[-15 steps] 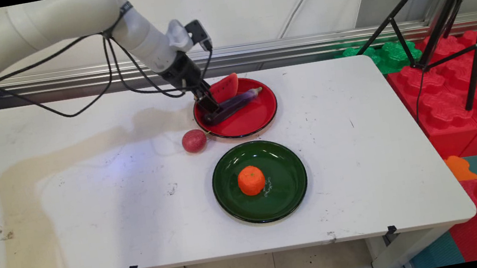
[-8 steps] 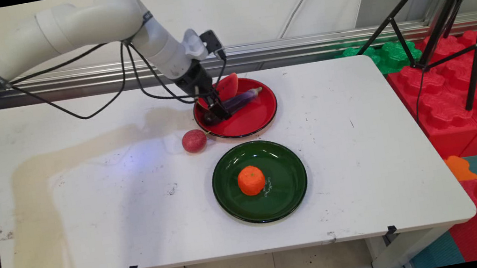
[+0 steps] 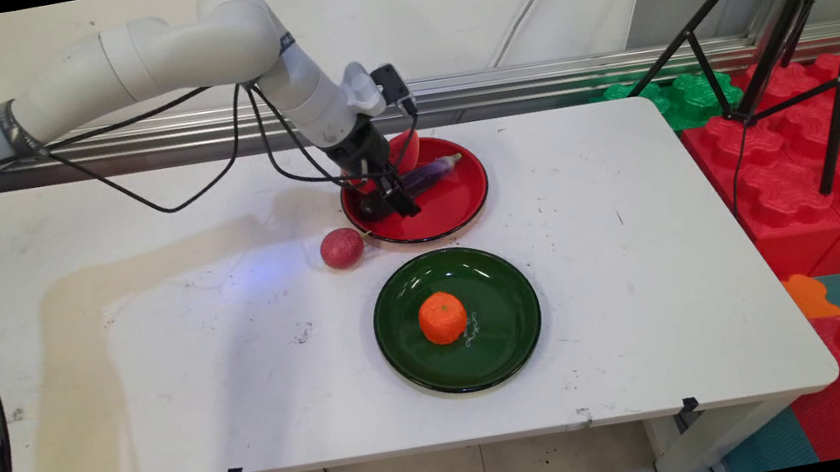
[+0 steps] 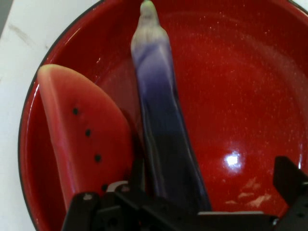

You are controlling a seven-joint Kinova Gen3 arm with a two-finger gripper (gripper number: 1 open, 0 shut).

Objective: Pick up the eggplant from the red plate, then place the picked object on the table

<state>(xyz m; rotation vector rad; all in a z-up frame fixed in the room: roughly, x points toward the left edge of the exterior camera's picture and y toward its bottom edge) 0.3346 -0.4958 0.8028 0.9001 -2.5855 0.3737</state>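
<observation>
We see the black two-finger gripper [image 3: 400, 204] lowered into the shallow glossy red plate [image 3: 457, 205] at the far middle of the white table [image 3: 156, 367]. Its fingers stand wide apart, straddling the dark end of the long purple toy eggplant [image 3: 428, 176] that lies across the plate; in the hand view one finger [image 4: 288, 180] rises at the right, clear of the eggplant [image 4: 163, 134], while the other is low at the left beside the wedge-shaped red toy watermelon slice [image 4: 82, 134]. We cannot tell whether either finger touches the eggplant. The watermelon slice [image 3: 407, 151] rests against the plate's far rim, just beside the eggplant, and the arm's wrist partly hides it in the main view.

Just off the red plate's near-left rim a small round dark-red toy fruit [image 3: 342, 248] sits on the bare table. Nearer to us lies a round dark-green plate [image 3: 502, 340] with a bumpy orange toy tangerine [image 3: 442, 317] at its middle, well apart from the gripper. Black cables [image 3: 157, 204] droop from the arm above the table's left half.
</observation>
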